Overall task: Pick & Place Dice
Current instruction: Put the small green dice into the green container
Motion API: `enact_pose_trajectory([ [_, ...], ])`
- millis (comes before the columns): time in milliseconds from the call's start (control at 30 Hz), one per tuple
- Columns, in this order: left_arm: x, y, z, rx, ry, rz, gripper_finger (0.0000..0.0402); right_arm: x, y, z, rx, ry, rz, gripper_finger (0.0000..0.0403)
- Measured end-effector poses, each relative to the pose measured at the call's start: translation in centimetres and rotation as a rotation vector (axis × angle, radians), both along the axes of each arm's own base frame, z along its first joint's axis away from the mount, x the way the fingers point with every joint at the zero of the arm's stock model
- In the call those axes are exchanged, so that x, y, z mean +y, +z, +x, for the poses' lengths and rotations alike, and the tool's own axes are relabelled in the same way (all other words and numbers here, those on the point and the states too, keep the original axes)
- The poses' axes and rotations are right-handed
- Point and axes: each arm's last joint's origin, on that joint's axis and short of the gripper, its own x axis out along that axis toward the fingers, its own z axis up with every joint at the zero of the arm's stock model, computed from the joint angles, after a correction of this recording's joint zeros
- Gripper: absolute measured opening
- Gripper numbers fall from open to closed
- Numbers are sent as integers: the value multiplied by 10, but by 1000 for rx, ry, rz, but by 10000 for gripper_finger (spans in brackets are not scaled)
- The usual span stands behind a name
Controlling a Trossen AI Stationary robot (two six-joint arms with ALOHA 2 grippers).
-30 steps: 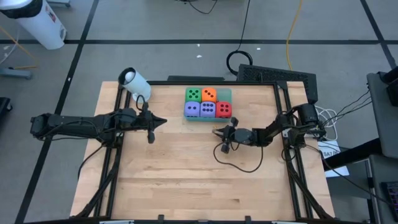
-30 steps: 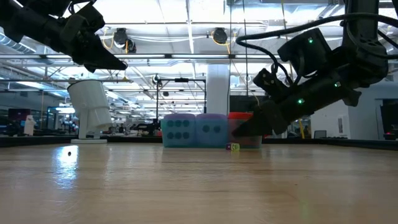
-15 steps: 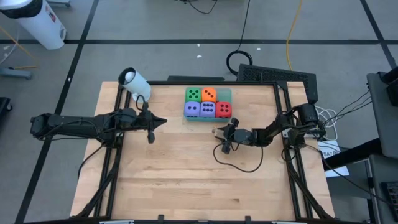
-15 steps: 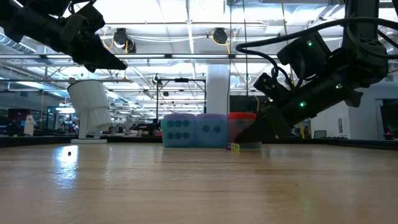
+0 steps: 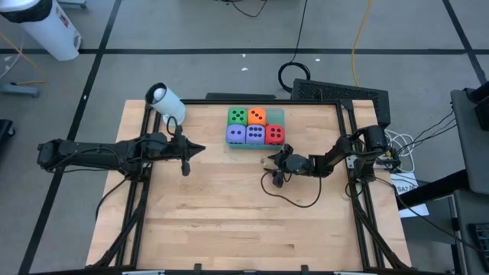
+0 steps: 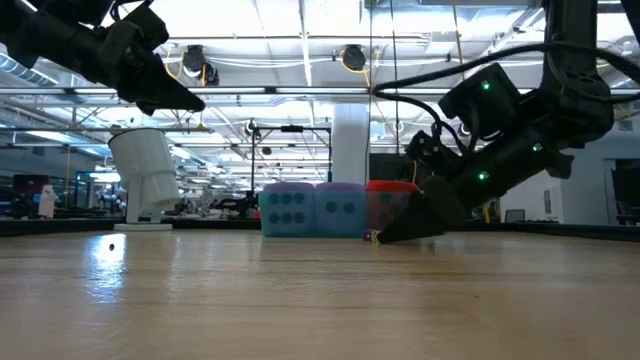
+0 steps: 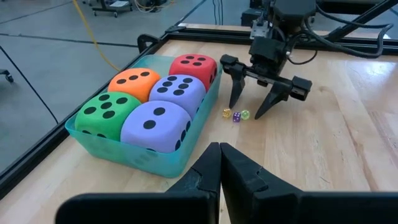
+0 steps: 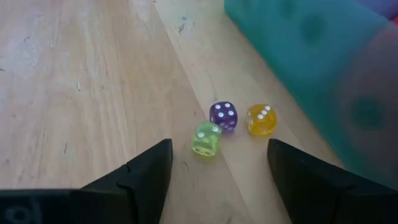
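Surface (image 5: 229, 221) first: a pale wooden top under both arms, and that's your biggest thing in view. Left gripper (image 5: 200, 150) hangs above the left-middle of it, well apart from the tray, jaws pressed together with no gap showing in its own wrist view. Right gripper (image 7: 246, 109) is down low on the other side, tilted tips-first toward the wood just beside the tray's near corner, jaws spread and pinching nothing.

At the back left corner you have a white cylindrical object (image 5: 165, 101), well apart from the action.

Then the translucent green tray (image 7: 124, 149) at the back middle, with all five foam dice packed inside it and touching one another: green die (image 7: 106, 111) and orange die (image 7: 135, 82) along one row, red die (image 7: 194, 64) at the end nearest the right arm, and the two purple dice (image 7: 178, 89) (image 7: 155, 122) side by side in the other row.

Smallest of all, three tiny dice lie loose on the wood just outside the tray wall: a yellow one (image 8: 261, 119), a purple one (image 8: 223, 116) and a green one (image 8: 206, 138), clustered close together. Your right jaws sit either side of that cluster, touching none of them.
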Motion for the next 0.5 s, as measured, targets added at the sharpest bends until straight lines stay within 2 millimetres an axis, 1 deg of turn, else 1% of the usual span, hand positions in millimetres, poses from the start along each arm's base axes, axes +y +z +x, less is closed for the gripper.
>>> enact_pose_trajectory([
  [333,0,0,0,-1,7,4,15,0,-6,16,-29,17,2,256],
  [500,1,0,0,0,16,7,15,0,-7,17,-21,18,2,251],
])
